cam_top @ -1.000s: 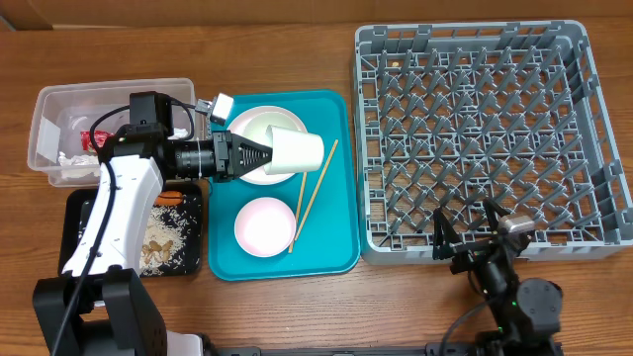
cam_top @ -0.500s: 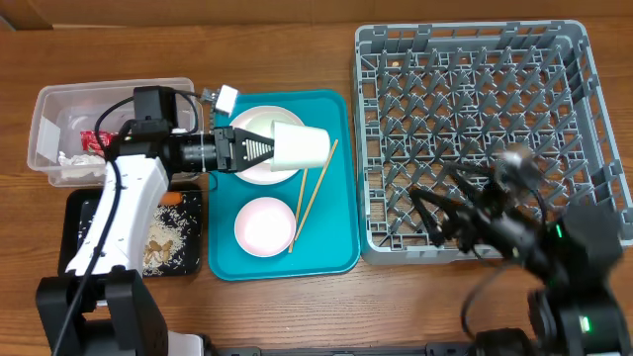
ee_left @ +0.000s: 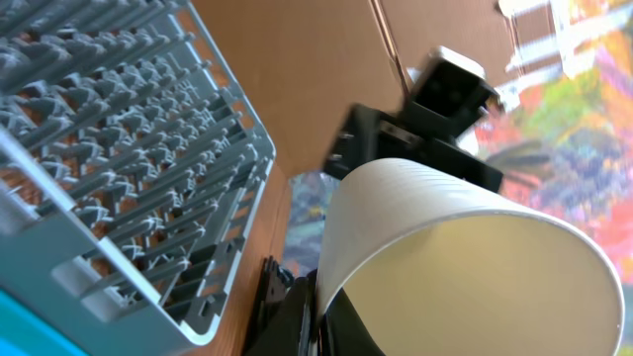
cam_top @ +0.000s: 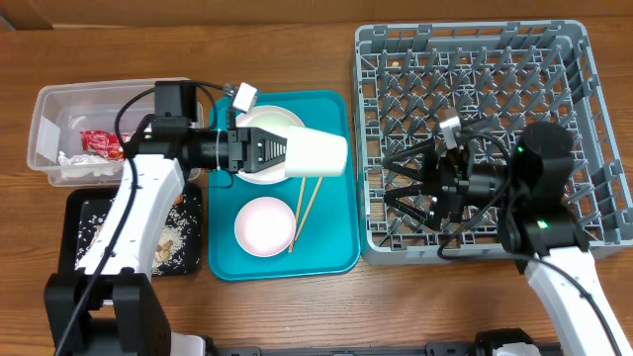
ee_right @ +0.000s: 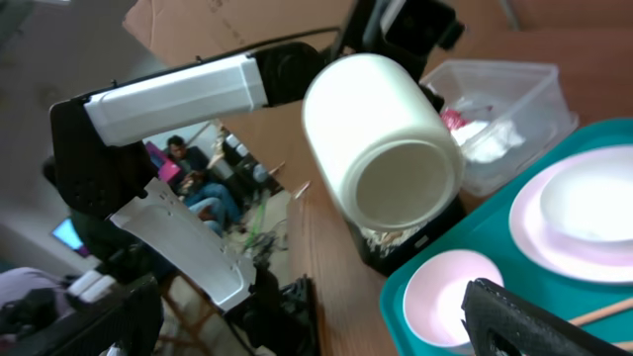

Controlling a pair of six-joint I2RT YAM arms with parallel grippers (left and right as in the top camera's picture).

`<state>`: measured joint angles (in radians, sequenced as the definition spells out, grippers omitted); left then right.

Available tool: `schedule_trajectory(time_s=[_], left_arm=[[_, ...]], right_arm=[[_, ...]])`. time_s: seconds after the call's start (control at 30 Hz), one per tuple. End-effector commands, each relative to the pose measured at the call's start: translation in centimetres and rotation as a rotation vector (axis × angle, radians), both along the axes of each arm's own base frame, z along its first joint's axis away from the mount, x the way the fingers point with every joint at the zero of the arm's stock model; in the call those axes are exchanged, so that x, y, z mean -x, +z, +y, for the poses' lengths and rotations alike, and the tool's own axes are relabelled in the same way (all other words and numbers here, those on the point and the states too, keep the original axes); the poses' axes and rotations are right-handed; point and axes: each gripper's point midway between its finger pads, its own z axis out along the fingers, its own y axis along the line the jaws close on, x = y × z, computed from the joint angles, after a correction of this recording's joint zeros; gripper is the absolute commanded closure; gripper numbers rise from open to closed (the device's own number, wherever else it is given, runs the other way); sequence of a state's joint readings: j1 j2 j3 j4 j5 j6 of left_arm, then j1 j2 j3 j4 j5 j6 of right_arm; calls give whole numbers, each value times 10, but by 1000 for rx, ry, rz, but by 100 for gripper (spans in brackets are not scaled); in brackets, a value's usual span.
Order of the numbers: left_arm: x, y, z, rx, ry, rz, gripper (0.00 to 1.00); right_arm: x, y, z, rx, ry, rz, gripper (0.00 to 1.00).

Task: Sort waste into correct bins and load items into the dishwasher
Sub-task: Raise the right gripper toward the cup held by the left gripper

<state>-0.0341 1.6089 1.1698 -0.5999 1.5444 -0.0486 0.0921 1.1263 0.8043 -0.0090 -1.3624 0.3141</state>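
Loading step: left end effector (cam_top: 280,156) is clamped on the cup (cam_top: 321,155). You next carry it right to hand it over at the dish rack (cam_top: 475,59); right end effector (cam_top: 396,184) hovers there, spread apart.

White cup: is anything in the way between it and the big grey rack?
Yes: the right hand, open, sits over the grey plastic peg rack's left side, facing the small white cup in the left hand.

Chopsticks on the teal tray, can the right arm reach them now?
Probably yes. The right end effector is open, facing the tray, and the chopsticks lie bare lower down; the cup in the left end effector overhangs only their top.
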Motion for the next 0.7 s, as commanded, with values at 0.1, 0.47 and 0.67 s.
schedule_trajectory(time_s=[0.1, 0.47, 0.67], left_arm=[[3, 18, -16, 33, -70, -67, 96], [1, 11, -28, -15, -67, -77, 96], [5, 13, -34, -7, -88, -94, 96]], right_arm=[[-11, -13, 2, -17, 67, 53, 0], [-15, -17, 27, 18, 40, 9, 0], [-13, -9, 45, 14, 46, -87, 0]])
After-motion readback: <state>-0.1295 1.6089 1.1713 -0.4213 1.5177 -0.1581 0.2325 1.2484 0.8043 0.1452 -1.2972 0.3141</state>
